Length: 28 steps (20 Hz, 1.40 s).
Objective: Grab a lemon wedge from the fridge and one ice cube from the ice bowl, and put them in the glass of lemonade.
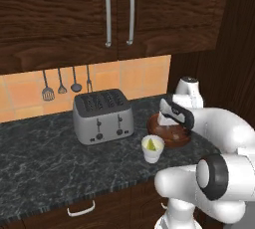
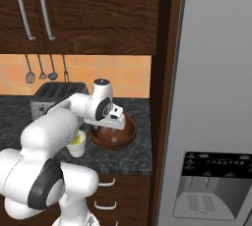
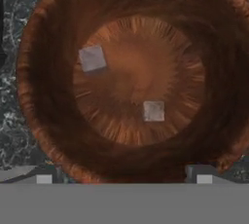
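While the jaws stand apart, ice bowl (image 3: 44, 96) directly beneath, two ice cubes (image 3: 153, 110) on its bottom.

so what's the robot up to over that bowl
The arm holds its tool open just above the ice bowl, looking straight down at two ice cubes on the bowl's bottom; it holds nothing. The glass of lemonade, a lemon wedge already in it, stands beside the bowl on the counter.
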{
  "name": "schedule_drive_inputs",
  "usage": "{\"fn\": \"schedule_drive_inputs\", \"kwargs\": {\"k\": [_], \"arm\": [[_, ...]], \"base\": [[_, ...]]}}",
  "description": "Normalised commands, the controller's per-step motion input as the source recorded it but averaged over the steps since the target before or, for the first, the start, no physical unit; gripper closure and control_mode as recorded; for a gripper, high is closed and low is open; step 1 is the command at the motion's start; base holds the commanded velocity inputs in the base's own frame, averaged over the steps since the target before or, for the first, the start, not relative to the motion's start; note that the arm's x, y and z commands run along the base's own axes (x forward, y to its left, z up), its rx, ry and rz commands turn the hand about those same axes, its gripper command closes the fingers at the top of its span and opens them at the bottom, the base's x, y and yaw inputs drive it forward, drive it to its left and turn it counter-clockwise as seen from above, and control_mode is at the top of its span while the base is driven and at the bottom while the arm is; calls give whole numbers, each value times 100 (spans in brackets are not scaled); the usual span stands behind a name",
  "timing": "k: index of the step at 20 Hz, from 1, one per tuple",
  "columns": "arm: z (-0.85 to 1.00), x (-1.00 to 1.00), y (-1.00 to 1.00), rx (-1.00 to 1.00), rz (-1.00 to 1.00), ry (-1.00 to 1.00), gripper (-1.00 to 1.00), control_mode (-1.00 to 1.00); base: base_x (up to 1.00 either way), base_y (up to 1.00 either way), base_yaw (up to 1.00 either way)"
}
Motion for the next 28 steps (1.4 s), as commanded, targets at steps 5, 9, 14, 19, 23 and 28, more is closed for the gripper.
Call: {"fn": "schedule_drive_inputs", "kwargs": {"k": [5, 9, 14, 19, 23, 28], "arm": [[-58, 95, 4, -1, 0, 25, -100, -100], [-31, 35, 0, 0, 1, 2, -100, -100], [-40, 24, 0, 0, 0, -1, -100, -100], [-43, 8, 4, 0, 0, -8, -100, -100], [-41, 0, 7, 0, 0, -6, -100, -100], [0, -25, 0, 0, 2, -8, -100, -100]], "base": [[0, 0, 0], [0, 0, 0], [0, 0, 0], [0, 0, 0], [0, 0, 0], [0, 0, 0]]}}
